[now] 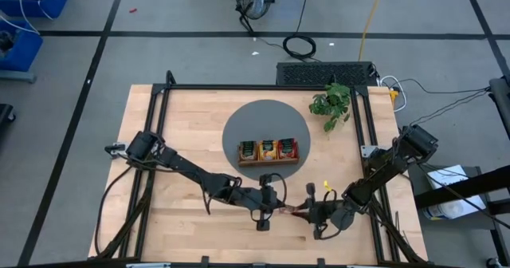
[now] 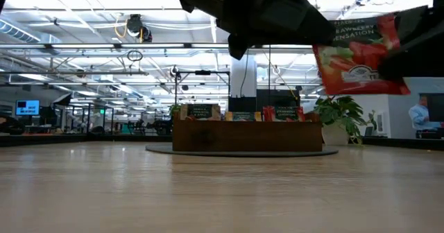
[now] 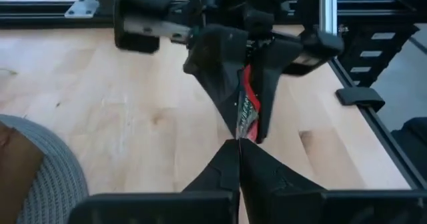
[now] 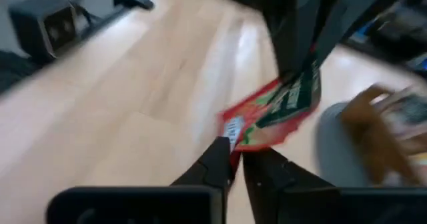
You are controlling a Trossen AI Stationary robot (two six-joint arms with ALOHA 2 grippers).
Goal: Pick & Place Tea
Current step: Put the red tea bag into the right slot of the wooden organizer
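A red tea sachet [image 2: 361,56] with a dark green label hangs in the air near the table's front edge, between my two grippers. My left gripper [image 1: 279,209] comes in from the left and is shut on one end of it. My right gripper [image 1: 307,212] comes in from the right and is just opening at the other end. The brown wooden tray [image 1: 268,161] stands on a grey round mat [image 1: 239,124] farther back. Its compartments hold more tea sachets [image 1: 268,148], standing on edge. My left gripper pinches the sachet's green-label end [image 4: 295,94] between its two fingers [image 3: 220,171], coming nearly level from the table's left. The sachet stands on edge, tilted, clear of the table. My right gripper is letting go of the opposite end, at the sachet's white-marked corner [image 4: 233,131], its two fingertips [image 4: 215,159] parting. It comes nearly level from the table's right.
A small potted plant [image 1: 331,104] stands at the far right, beside the mat. Black frame rails [image 1: 159,116] run along the table's left, right and far sides. Bare wood [image 1: 191,220] lies around the grippers and toward the near edge.
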